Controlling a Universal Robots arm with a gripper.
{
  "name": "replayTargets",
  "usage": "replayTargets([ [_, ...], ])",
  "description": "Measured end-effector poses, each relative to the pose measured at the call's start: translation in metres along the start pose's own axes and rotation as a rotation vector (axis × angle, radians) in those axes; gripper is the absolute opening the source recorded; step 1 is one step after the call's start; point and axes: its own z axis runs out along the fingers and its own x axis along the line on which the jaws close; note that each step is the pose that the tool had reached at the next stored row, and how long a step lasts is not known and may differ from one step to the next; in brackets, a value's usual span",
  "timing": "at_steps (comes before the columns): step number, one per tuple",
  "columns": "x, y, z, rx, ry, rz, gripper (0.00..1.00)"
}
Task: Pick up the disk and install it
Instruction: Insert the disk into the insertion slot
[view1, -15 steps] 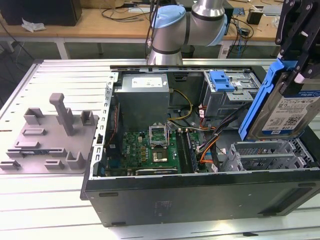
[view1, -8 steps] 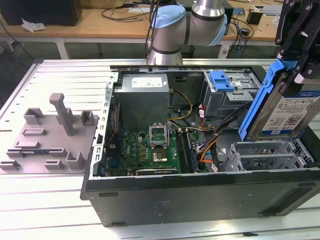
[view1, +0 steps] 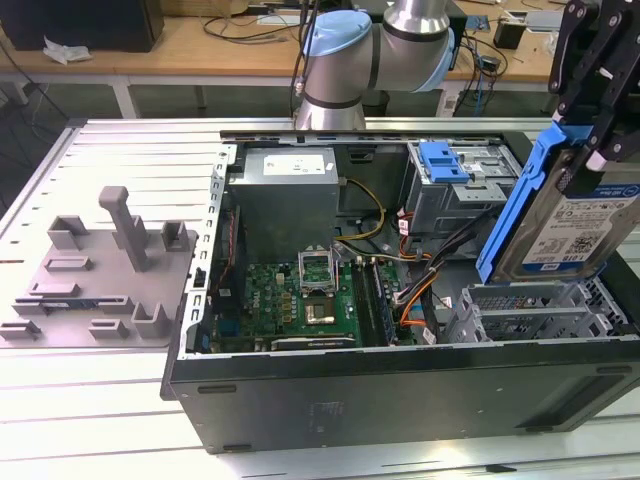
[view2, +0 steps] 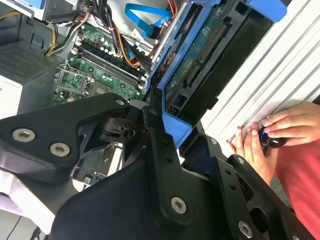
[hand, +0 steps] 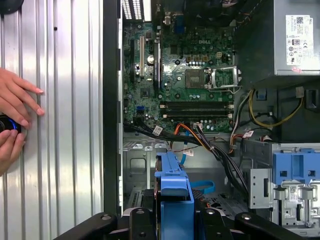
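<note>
- The disk (view1: 565, 230) is held clear of the open computer case (view1: 400, 395) at the exterior view's right. It is tilted steeply, with its labelled face turned towards the camera and its blue frame (view1: 512, 205) along the nearer edge.
- The gripper (view1: 590, 150) is closed on the disk's upper end. Its black fingers are pressed against the two faces, and the gap between them is taken up by the drive's thickness.
- In the first wrist view the disk (hand: 174, 195) is seen edge-on, so that little but the blue frame shows. It is clamped between the gripper's black links (hand: 174, 220).
- In the second wrist view the disk's circuit-board side (view2: 200, 60) is seen running away from the fingers (view2: 155, 130).
- Just under the disk's lower end a grey drive bay (view1: 530, 310) is seen, and the two are not touching.
- Inside the case a green motherboard (view1: 300, 300), a grey power supply (view1: 285, 185), a drive cage with a blue latch (view1: 450, 175) and a bundle of cables (view1: 430, 270) are seen.
- The disk's far side and the gripper's upper part are cut off by the exterior view's right edge.
- A person's hands (hand: 12, 120) are laid on the ribbed table beside the case, around a small dark object (hand: 6, 124) that cannot be made out.
- A grey fixture plate (view1: 100, 270) lies on the table at the exterior view's left, well apart from the disk.
</note>
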Motion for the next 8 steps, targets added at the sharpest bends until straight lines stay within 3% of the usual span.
replayTargets([
  [8, 0.0005, 0.0, 0.0023, 0.0, -0.0001, -0.006, 0.37],
])
